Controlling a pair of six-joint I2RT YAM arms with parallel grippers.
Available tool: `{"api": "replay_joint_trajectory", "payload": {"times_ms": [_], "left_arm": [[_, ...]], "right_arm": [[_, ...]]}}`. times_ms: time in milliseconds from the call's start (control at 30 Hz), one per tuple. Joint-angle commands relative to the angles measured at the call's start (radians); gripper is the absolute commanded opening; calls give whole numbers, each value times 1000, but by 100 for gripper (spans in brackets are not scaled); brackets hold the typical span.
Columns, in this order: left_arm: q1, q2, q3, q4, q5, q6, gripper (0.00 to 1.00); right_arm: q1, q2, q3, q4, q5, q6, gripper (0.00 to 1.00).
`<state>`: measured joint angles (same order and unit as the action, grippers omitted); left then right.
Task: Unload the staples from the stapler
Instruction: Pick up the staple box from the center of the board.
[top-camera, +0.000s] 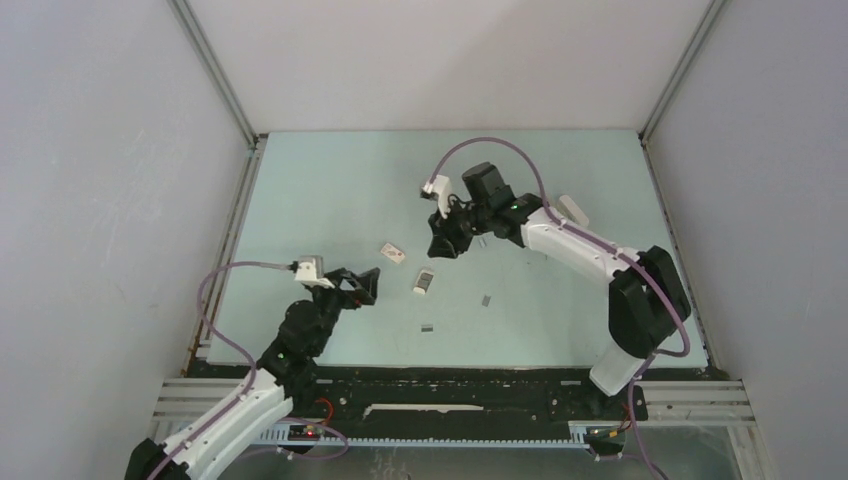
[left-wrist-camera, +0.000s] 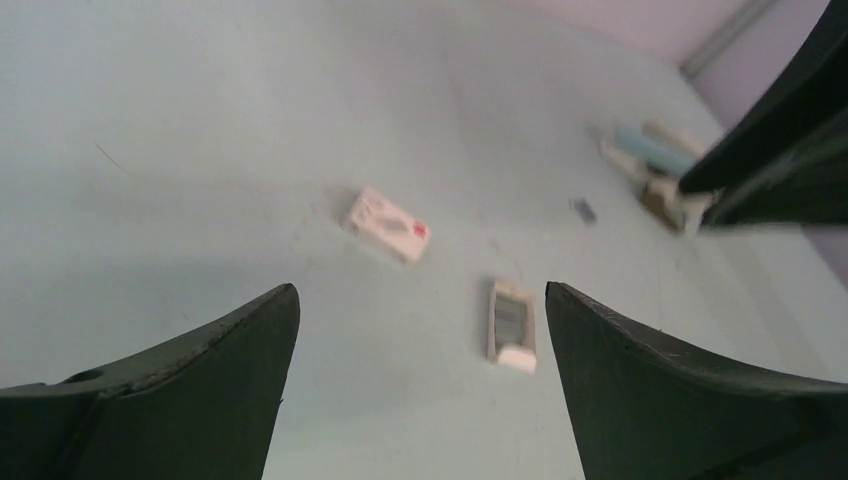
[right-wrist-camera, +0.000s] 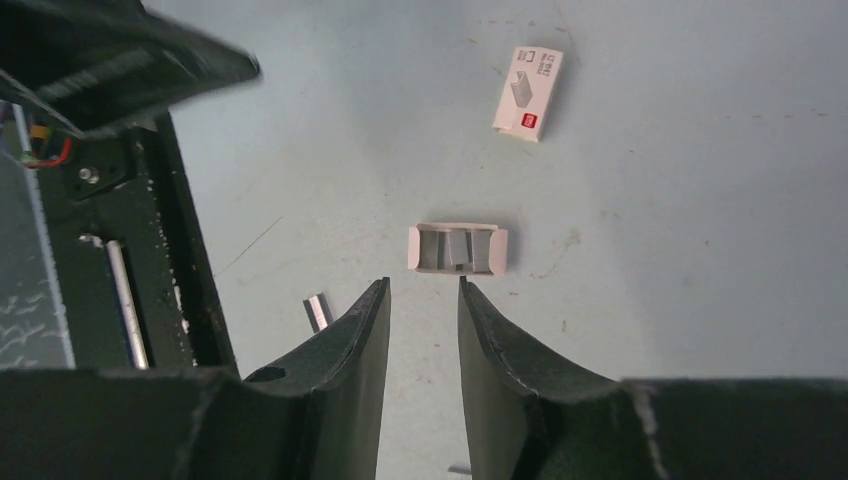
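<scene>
The pale-blue stapler (top-camera: 572, 210) lies at the back right of the mat, behind my right arm; the left wrist view shows the stapler (left-wrist-camera: 652, 150) far off at the upper right. Loose grey staples (top-camera: 487, 298) lie on the mat, with another strip of staples (top-camera: 427, 327) nearer the front. One strip (right-wrist-camera: 317, 311) shows just left of my right fingers. My right gripper (top-camera: 440, 248) (right-wrist-camera: 424, 285) hovers over the mat, jaws a little apart with nothing between them. The left gripper (top-camera: 365, 285) (left-wrist-camera: 420, 295) is wide open and empty, aimed toward the boxes.
A closed white box (top-camera: 393, 253) (right-wrist-camera: 528, 93) (left-wrist-camera: 387, 225) and an open white box holding grey strips (top-camera: 424, 283) (right-wrist-camera: 457, 249) (left-wrist-camera: 512, 325) lie mid-mat. A squat dark item with a white part (left-wrist-camera: 668, 203) sits beside the stapler. The black front rail (right-wrist-camera: 150, 280) borders the mat.
</scene>
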<state>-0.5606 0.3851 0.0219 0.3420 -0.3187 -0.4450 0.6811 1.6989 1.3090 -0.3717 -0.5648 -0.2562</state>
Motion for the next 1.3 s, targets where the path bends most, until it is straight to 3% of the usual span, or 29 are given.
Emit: {"api": "replay_joint_trajectory", "payload": {"times_ms": [0,267,600,967,1267], "left_arm": [[-85,183,67,12,95,-59,98],[-246,580,302,-109,-21,-43,99],[-305,878,506,-182,-22,-32,93],[-325,1078,671,-283,5,-6,74],[-326,1177,747,-368,-7,-1,65]], "right_arm": [[-71,-84,0,-43,-161,-38,40],[-198,-108,1,-50,-284,13,40],[-228,-89,0,-56,-328,30,40],[-235,-87,1,-57,-329,27,41],[-245,-85,0,-62,-343,25,41]]}}
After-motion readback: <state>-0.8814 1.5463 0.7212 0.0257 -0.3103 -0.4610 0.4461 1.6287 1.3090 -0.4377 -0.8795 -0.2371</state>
